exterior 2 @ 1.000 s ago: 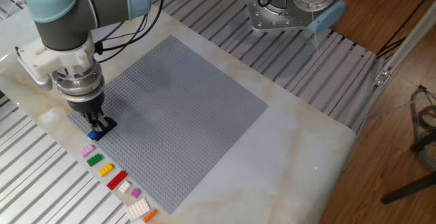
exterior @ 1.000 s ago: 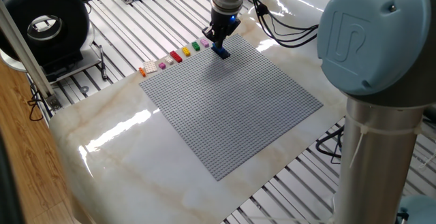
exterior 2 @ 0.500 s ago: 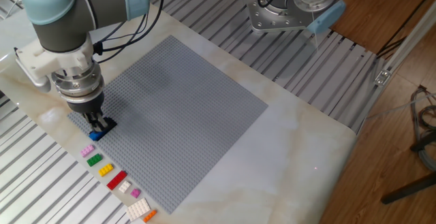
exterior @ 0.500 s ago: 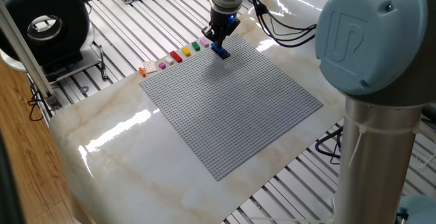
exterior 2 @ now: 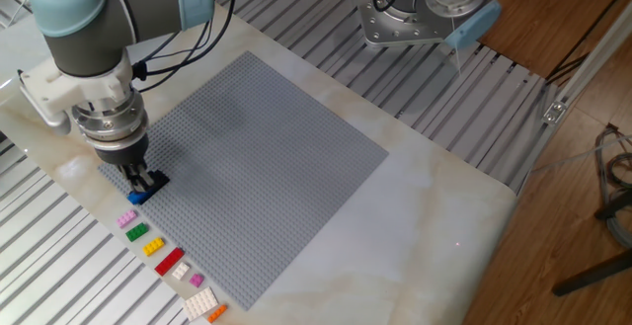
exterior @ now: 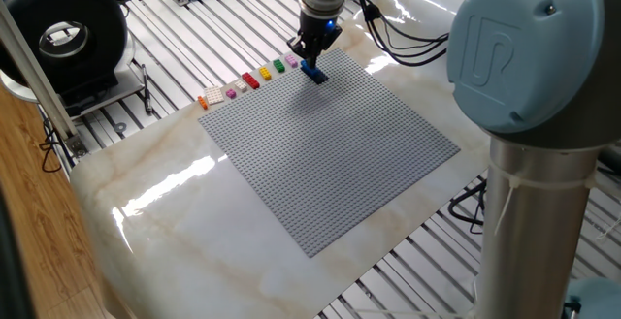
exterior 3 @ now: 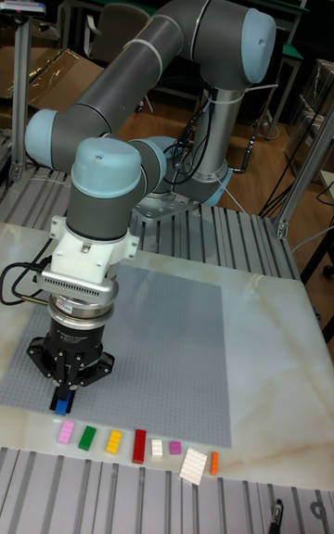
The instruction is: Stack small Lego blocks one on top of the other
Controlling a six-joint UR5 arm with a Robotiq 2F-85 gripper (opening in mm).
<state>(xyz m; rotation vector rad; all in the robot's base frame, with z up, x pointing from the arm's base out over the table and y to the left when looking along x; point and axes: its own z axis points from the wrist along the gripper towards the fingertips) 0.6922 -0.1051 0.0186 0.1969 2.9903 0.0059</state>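
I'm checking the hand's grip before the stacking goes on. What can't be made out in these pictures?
- Whether the blue brick is seated on the grey baseplate or held just above it: too small in every view.
- A dark navy brick under it: the hand hides that spot in the tall fixed view.

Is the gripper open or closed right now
Shut on the blue brick: the gripper fingers pinch it at the grey baseplate edge.
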